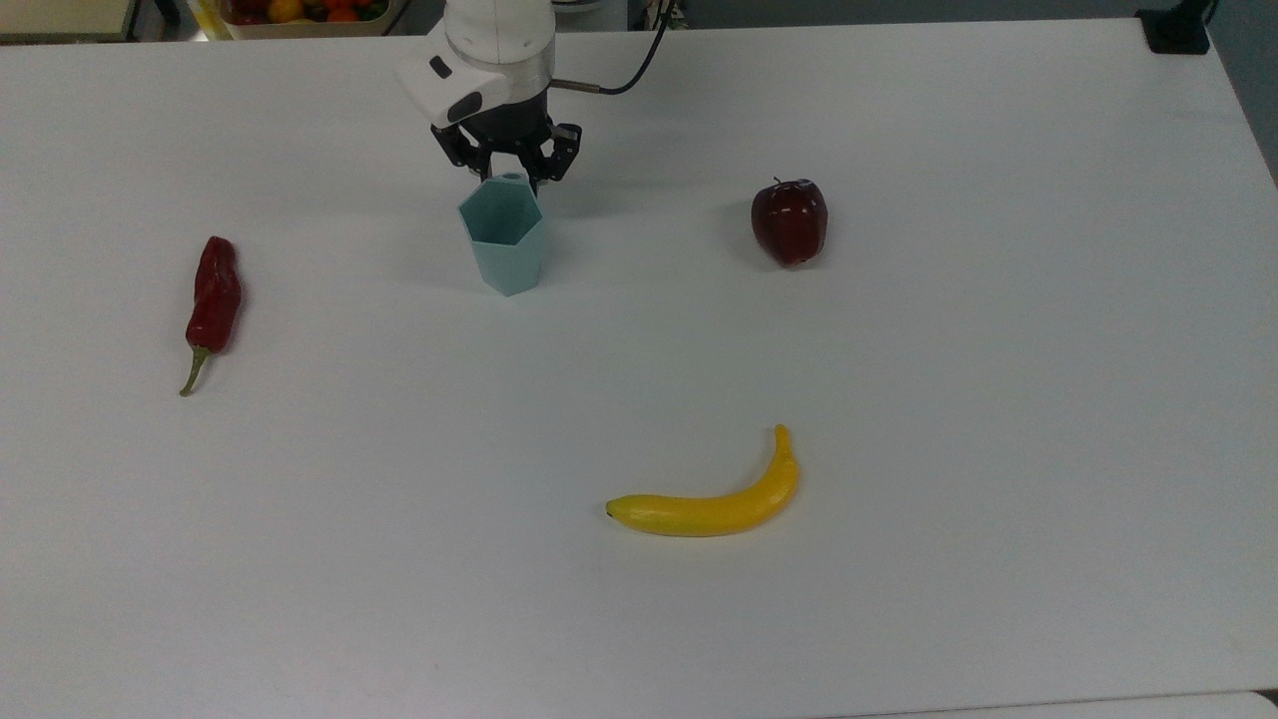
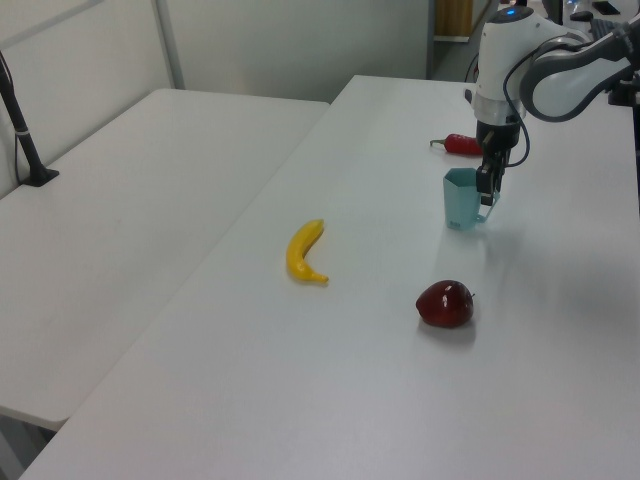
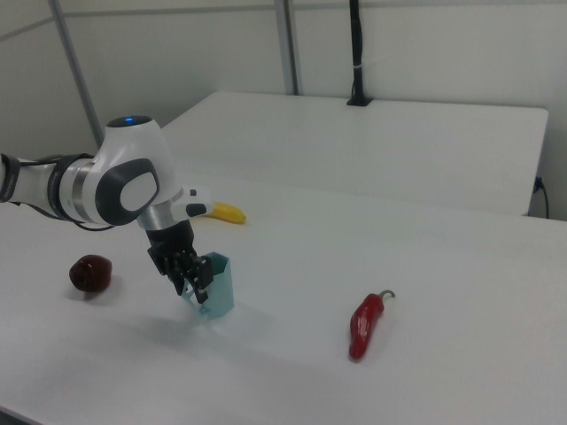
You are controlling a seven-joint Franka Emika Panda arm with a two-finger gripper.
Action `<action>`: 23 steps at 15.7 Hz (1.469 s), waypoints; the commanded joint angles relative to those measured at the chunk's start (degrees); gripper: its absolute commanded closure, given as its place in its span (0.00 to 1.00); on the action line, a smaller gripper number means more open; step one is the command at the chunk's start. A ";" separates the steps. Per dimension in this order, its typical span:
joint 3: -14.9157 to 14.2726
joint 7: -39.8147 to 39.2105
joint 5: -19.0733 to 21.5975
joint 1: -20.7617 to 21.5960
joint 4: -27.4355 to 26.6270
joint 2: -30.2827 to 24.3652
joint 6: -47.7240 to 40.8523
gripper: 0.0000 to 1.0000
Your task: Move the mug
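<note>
My claw (image 1: 508, 178) is opening around the small handle tab of the mug (image 1: 504, 237), at the rim's far edge in the top view. The mug stands upright on the white table (image 1: 899, 419), its hexagonal mouth open to the top; what I can see of its inside is bare teal wall. In the top view, a red chili pepper (image 1: 212, 305) lies well apart at the top view's left, a dark red apple (image 1: 789, 221) sits off at the top view's right, and a banana (image 1: 714, 498) lies nearer the camera.
</note>
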 commanded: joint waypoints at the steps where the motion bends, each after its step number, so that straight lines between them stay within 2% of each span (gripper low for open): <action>1: 0.03 1.52 -1.13 1.16 0.14 -1.28 -3.51 0.02; 3: -0.05 1.52 -1.31 2.47 3.03 -1.45 -9.04 0.00; 6: 0.03 0.99 -1.13 3.18 12.24 -1.54 -20.20 0.00; 14: 0.83 -4.28 0.53 3.71 31.95 -1.28 -35.95 0.00; 18: 0.12 -4.63 1.59 3.01 34.86 -2.76 -37.55 0.00; 23: -0.93 -5.43 2.03 2.83 36.01 -3.03 -39.47 0.00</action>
